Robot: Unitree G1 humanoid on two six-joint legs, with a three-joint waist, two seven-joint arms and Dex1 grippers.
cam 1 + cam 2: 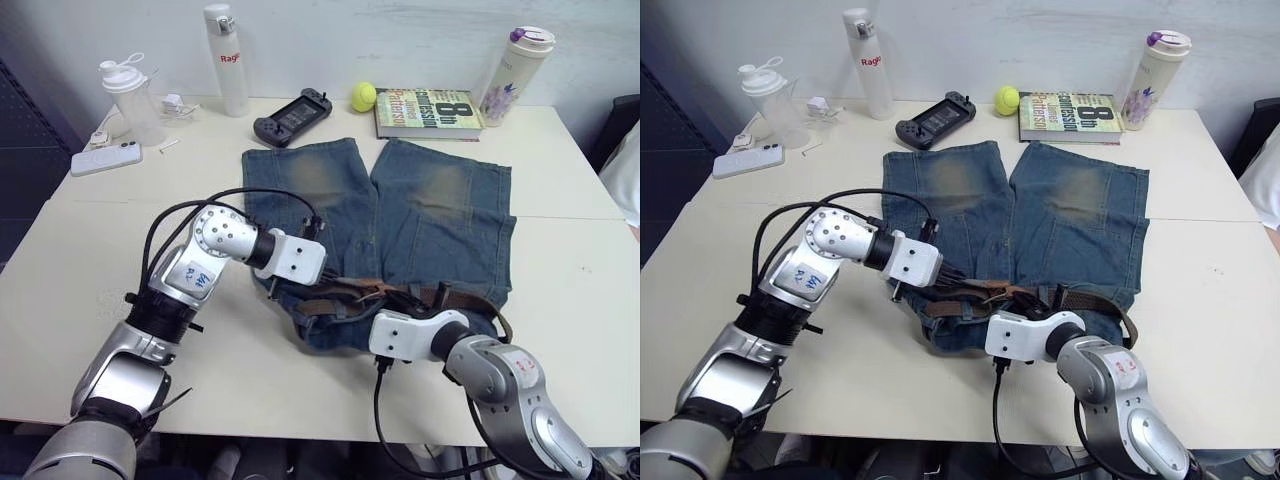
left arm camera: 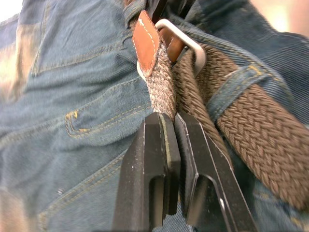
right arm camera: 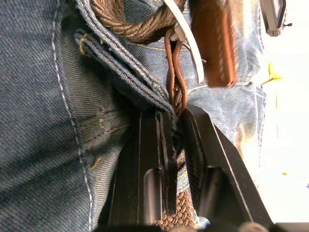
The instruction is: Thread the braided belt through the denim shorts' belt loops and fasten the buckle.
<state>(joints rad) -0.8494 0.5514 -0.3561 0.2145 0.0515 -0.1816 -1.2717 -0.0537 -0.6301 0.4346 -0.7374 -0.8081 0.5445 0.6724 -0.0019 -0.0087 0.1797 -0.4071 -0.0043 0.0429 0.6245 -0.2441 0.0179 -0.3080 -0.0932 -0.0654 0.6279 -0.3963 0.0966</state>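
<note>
At the shorts' [image 1: 400, 215] waistband, centre of the frame, the left hand [image 2: 171, 130] is clamped on the belt's [image 2: 251, 130] tip just short of the buckle [image 2: 186, 41], while the right hand [image 3: 174, 121] pinches the belt close opposite, strap running along the waistband.

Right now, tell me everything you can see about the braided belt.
The braided belt is a woven brown strap with a tan leather tip and a silver metal buckle. It lies along the waistband of the denim shorts, passing under a belt loop. The left gripper pinches the strap just below the leather tip, beside the buckle; the right gripper is shut on another stretch of it.
</note>
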